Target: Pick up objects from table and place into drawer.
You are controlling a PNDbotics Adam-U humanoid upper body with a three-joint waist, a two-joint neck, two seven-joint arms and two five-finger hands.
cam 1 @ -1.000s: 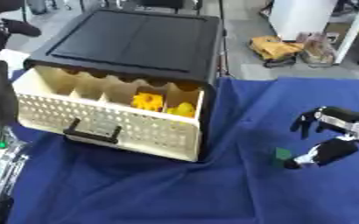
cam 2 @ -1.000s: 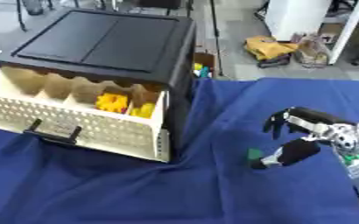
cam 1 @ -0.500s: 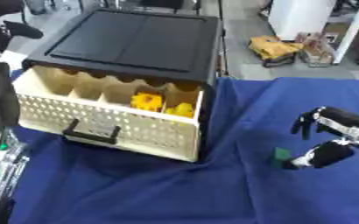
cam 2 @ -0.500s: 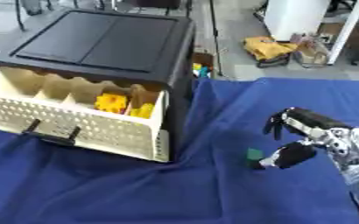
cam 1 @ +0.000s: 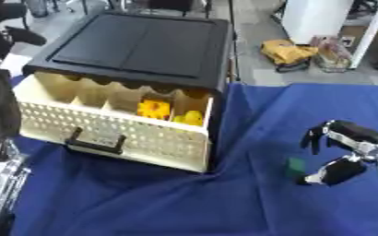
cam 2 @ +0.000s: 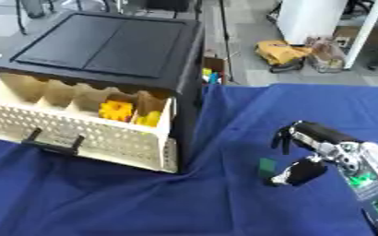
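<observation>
Small green block (cam 2: 267, 166) lies on the blue cloth (cam 2: 144, 203) covering the tabletop, right of the drawer unit (cam 1: 136, 50). It reads as a short upright-looking rectangle, long axis roughly running near-to-far in the view; its facing cannot be made out beyond that.

Right robot hand (cam 2: 305, 154) sits just beside the block on its right side. Fingers (cam 2: 282, 137) arch above and behind the block, thumb (cam 2: 293, 174) low at its near right edge. Fingers and thumb are spread apart with the block in front of the gap, nothing pinched; whether the thumb tip touches the block cannot be told.

Drawer (cam 1: 115, 133), cream with perforated front and dark handle (cam 1: 93, 143), is pulled out of the black-topped unit. Dividers split it into compartments. Yellow-orange pieces (cam 1: 153, 109) and a yellow piece (cam 1: 191, 118) lie in the rightmost compartments; the left ones show no contents.

Left robot hand: only partly seen at the left edge, with its dark fingers.
</observation>
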